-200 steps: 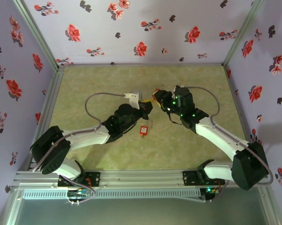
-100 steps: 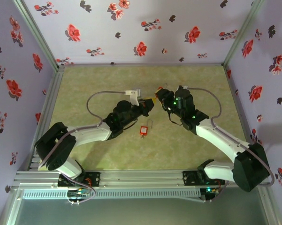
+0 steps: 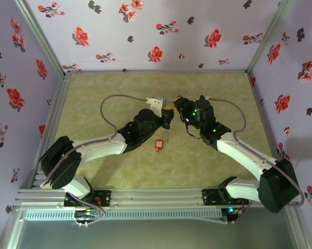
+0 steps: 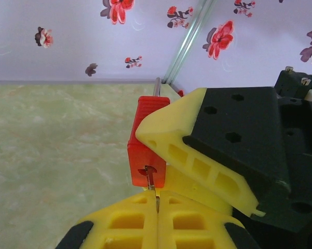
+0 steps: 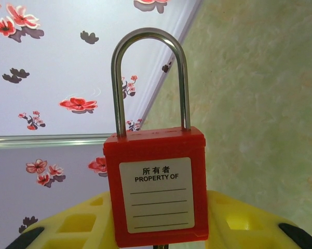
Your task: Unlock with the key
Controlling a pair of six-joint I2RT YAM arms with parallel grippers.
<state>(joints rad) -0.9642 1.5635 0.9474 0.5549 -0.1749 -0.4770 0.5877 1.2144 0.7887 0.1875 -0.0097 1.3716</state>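
Left gripper [image 4: 157,199] of mine is clamped shut on the key [image 4: 151,181], a thin metal blade pinched between the yellow fingertips. Its tip sits at the keyway on the bottom of the red padlock [image 4: 144,140], which is dead on 12 o'clock from my fingers in the left wrist view. My right gripper [image 5: 158,223] is closed around the padlock's body and holds it up off the table [image 3: 104,98]. The shackle [image 5: 148,34] is still seated, pointing to 12 o'clock, so it's not unlocked yet.

Can't tell how deep the key has gone. My plan would be to keep the blade square to the keyway and push until it bottoms out. Only then would I roll the left wrist around the key's own axis, with no sideways lean. The right side just has to grip hard and resist the twist.

Versus a second ago, both my arms have barely shifted. The second red padlock [image 3: 158,144] lying at 6 o'clock from both grippers hasn't budged.
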